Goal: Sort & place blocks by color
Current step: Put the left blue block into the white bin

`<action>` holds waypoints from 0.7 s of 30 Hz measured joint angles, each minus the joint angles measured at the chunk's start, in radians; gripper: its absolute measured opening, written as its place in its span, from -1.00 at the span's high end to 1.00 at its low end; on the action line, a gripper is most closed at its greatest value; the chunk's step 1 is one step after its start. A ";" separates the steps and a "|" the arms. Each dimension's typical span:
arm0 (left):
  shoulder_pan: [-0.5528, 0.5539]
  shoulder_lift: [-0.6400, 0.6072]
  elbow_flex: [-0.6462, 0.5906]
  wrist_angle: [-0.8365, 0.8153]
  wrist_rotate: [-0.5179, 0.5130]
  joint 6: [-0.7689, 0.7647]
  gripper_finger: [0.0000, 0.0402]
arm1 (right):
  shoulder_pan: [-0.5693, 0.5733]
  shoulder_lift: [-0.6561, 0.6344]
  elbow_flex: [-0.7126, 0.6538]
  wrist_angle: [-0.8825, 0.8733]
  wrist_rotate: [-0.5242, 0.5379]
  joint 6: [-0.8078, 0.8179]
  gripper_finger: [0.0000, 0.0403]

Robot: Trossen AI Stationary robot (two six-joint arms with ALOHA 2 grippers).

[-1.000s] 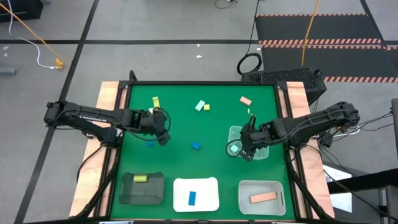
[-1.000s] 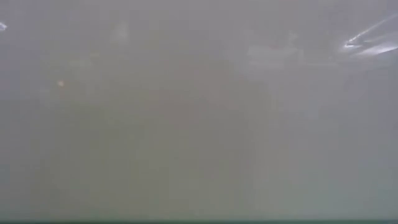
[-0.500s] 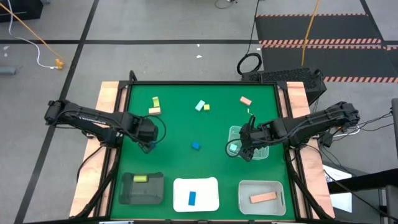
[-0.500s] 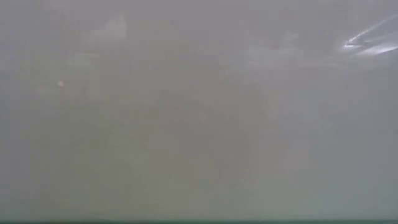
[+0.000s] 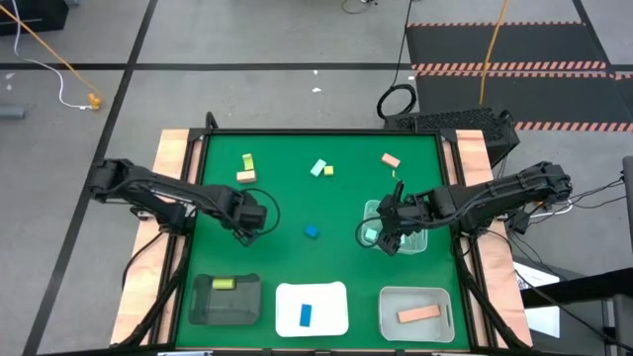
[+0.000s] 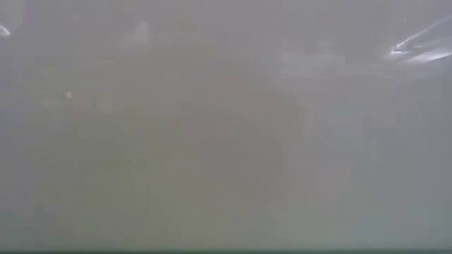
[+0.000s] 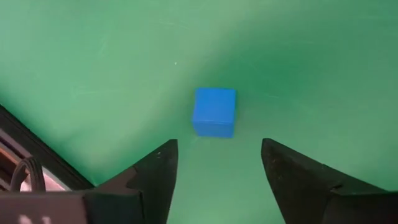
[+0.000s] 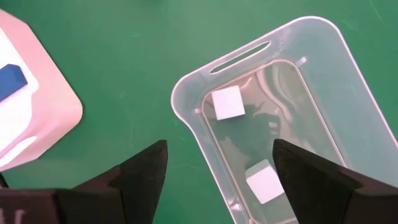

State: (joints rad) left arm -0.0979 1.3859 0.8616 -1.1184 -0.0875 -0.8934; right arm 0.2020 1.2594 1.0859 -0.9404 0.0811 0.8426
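The left gripper [image 5: 253,220] is seen low over the green table [image 5: 297,198], with its jaws spread wide and nothing held between them. In the left wrist view a small blue cube [image 7: 214,111] lies straight ahead of the left gripper, just beyond the fingertips [image 7: 163,163] and roughly centred on the gap between them, slightly toward one finger. The cube rests flat on the table, apart from both fingers. It has no long axis to speak of, so little turning of the wrist appears to be called for; a short forward and downward advance is judged to be what the next move turns on.

In the high view that same blue cube [image 5: 312,231] is hidden under the left gripper. The left arm is clearly nearer to it than the right.

The right gripper [image 5: 387,233] is held above a clear tray [image 8: 283,124], its jaws also wide and empty. Two pale mint cubes [image 8: 227,102] lie inside that tray, ahead of the fingers.

A blue bar [image 5: 305,314] already lies in the white tray [image 5: 331,297], nearer the table's front edge than the left gripper; that is judged to be where the blue cube belongs.

Nothing can be made out in the low view.
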 joint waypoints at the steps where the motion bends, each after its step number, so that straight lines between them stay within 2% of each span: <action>1: 0.004 0.014 0.000 -0.002 0.000 -0.004 -0.20 | 0.000 0.000 0.000 0.001 0.000 -0.004 -0.40; 8: 0.044 0.102 0.000 0.003 0.030 0.009 -0.31 | 0.000 0.000 0.000 0.015 0.000 -0.042 -0.40; 15: 0.092 0.163 -0.005 0.038 0.057 0.063 -0.20 | 0.000 0.000 0.000 0.044 0.000 -0.048 -0.40; 21: 0.120 0.171 -0.064 0.110 0.074 0.053 -0.12 | 0.000 0.000 0.000 0.061 0.000 -0.048 -0.40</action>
State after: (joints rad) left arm 0.0219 1.5574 0.7978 -1.0080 -0.0131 -0.8406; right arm 0.2024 1.2594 1.0859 -0.8794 0.0814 0.7948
